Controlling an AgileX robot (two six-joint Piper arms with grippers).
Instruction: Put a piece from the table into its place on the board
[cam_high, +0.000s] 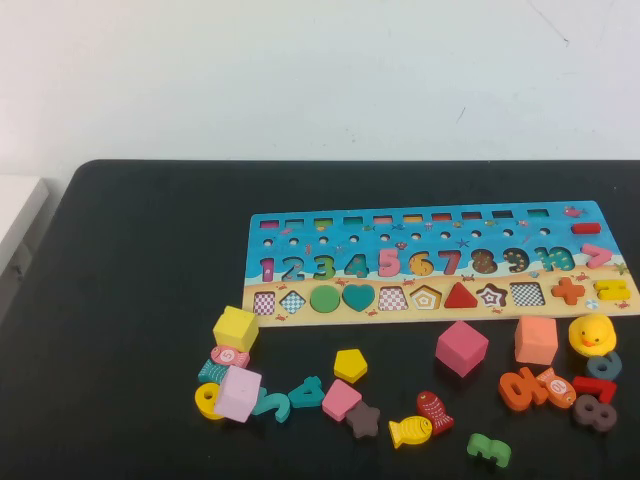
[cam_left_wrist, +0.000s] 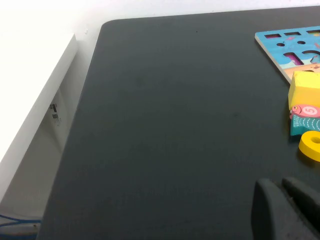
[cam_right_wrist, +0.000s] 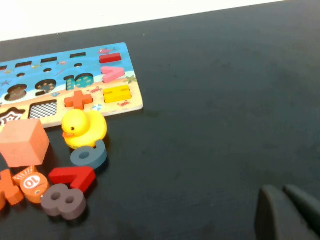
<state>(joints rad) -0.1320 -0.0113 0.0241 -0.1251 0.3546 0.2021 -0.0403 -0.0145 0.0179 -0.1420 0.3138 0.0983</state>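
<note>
The blue puzzle board (cam_high: 262, 245) lies on the black table, with numbers and shapes set in it and several empty slots. Loose pieces lie in front of it: a yellow pentagon (cam_high: 350, 365), a pink square (cam_high: 341, 399), a brown star (cam_high: 363, 419), a teal 4 (cam_high: 306, 391) and a green 3 (cam_high: 489, 449). Neither arm shows in the high view. My left gripper (cam_left_wrist: 276, 183) is shut and empty over bare table, left of the pieces. My right gripper (cam_right_wrist: 280, 189) is shut and empty over bare table, right of the board (cam_right_wrist: 122, 107).
A yellow cube (cam_high: 235, 328), lilac cube (cam_high: 238, 393), pink cube (cam_high: 461, 347), salmon cube (cam_high: 536, 340), yellow duck (cam_high: 592, 334) and toy fish (cam_high: 410, 431) lie among the pieces. A white surface (cam_left_wrist: 30, 100) borders the table's left edge.
</note>
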